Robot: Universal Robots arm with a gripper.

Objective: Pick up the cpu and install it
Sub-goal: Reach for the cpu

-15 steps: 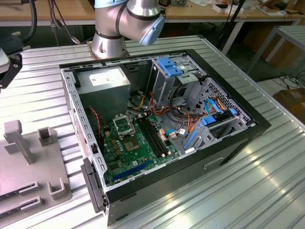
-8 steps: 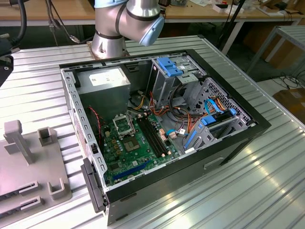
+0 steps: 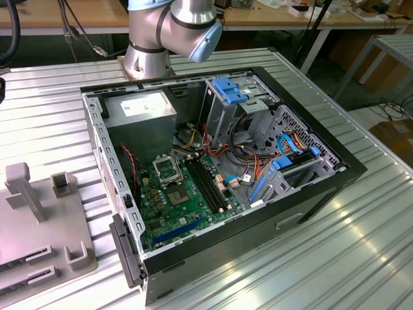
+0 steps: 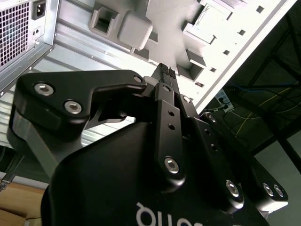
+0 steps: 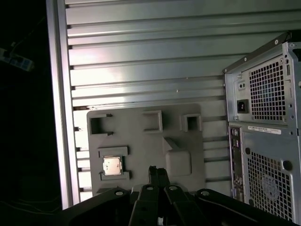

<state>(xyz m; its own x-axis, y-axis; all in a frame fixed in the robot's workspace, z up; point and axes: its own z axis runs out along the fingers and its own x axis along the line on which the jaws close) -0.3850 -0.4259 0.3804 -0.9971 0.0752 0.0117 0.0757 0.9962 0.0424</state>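
The cpu (image 5: 112, 165), a small square chip with a silver-grey top, lies flat in a recess of the grey fixture tray (image 5: 136, 141) in the first wrist view. My gripper (image 5: 157, 172) hangs well above that tray, a little to one side of the cpu, with its fingers pressed together and nothing between them. In the second wrist view the black gripper (image 4: 164, 70) points at the same tray (image 4: 136, 28). The exterior view shows the green motherboard (image 3: 184, 206) inside the open computer case (image 3: 322, 187), with its silver-framed socket (image 3: 169, 169).
The case stands on a ribbed aluminium table (image 3: 361, 258); the grey tray (image 3: 39, 219) sits at the exterior view's left. The arm's base (image 3: 151, 51) stands behind the case. Drive cages, cables and a power supply (image 3: 139, 110) crowd the case interior.
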